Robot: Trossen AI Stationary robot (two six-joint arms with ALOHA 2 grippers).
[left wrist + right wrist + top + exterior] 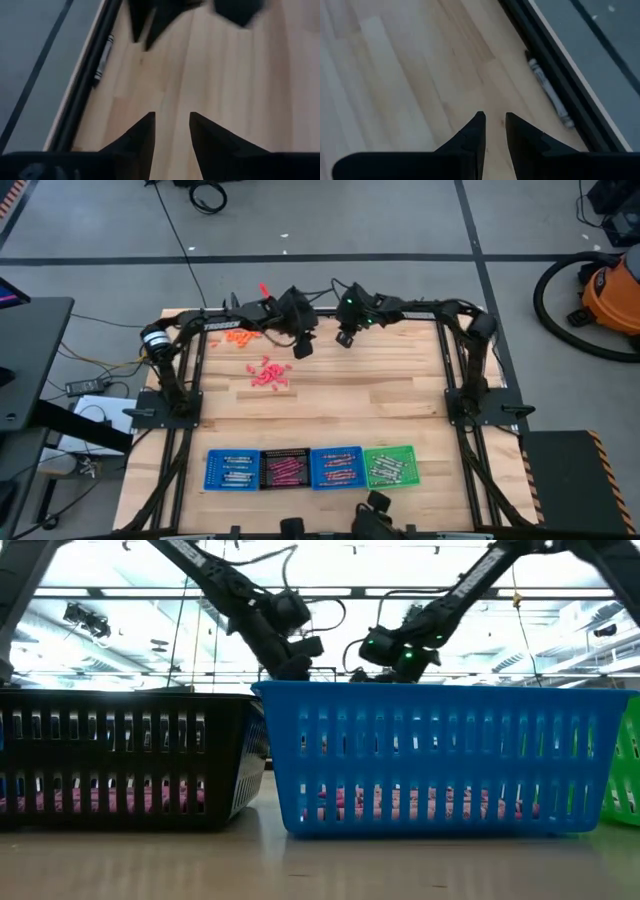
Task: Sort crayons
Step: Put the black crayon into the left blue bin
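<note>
Both tools over far bench edge, nothing gripped.
Left tool (171, 125) and right tool (495, 122) slightly parted, empty; grey crayon (550, 92) lay against the bench rail, red crayons (268, 373) loose mid-bench.

A robotics lab or workshop: a wooden table (330, 405) carrying two dark arms stands on a grey concrete floor (90, 240) marked with dark tape lines. Loose cables (205, 195) and an orange shop vacuum (612, 295) lie around it, and long ceiling light strips (120, 610) run overhead.
</note>
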